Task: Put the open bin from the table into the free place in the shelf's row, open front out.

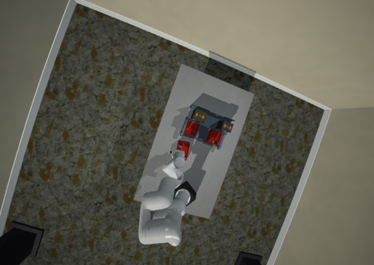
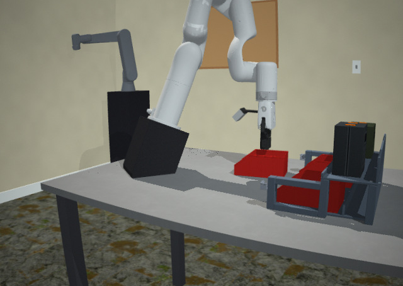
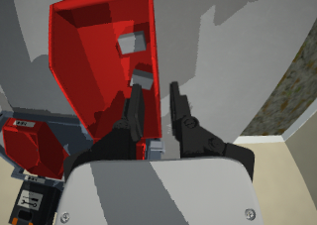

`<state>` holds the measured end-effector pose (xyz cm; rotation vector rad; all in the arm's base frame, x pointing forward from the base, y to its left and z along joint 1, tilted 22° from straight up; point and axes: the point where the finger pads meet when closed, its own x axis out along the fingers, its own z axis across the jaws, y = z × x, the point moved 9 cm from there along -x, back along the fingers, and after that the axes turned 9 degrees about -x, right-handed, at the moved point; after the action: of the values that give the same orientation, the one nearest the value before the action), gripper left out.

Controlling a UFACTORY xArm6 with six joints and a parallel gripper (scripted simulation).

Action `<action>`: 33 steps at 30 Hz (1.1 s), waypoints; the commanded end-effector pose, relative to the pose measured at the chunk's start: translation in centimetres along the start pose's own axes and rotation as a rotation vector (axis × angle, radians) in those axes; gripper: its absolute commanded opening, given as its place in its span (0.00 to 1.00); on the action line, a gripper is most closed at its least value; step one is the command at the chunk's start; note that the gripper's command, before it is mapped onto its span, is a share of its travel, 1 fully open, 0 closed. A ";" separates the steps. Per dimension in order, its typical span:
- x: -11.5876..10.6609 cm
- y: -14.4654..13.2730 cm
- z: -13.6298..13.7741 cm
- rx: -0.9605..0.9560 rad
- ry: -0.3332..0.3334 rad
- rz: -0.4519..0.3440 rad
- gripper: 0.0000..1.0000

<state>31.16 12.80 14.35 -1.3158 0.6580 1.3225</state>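
Observation:
The open red bin [image 1: 184, 144] [image 2: 260, 167] [image 3: 89, 61] stands level on the table, its low open front toward the robot's base. Two grey parts [image 3: 132, 43] [image 3: 142, 78] lie inside. My gripper [image 2: 265, 147] [image 3: 156, 94] is partly open and holds nothing. It points down just above the bin's far side wall, and in the wrist view that wall's rim runs between the fingers. The blue-grey shelf [image 2: 294, 182] [image 3: 79, 123] holds two red bins, the left one [image 1: 191, 128] and the right one [image 1: 214, 136], with the free place [image 1: 203, 133] between them.
On the shelf's upper board stand an olive case [image 1: 199, 115] [image 2: 371, 140] and a dark case [image 1: 227, 125] [image 2: 348, 149] with orange marks, both rising above the bins. The shelf has side frames and a raised back panel [image 2: 381, 165].

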 end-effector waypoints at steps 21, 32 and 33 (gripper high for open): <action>-0.5 -0.1 0.0 0.000 -0.003 -0.004 0.28; -0.8 -0.1 0.0 0.000 -0.003 -0.004 0.28; -0.8 -0.1 0.0 0.000 -0.003 -0.004 0.28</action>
<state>31.00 12.58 14.89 -1.3142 0.6549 1.3229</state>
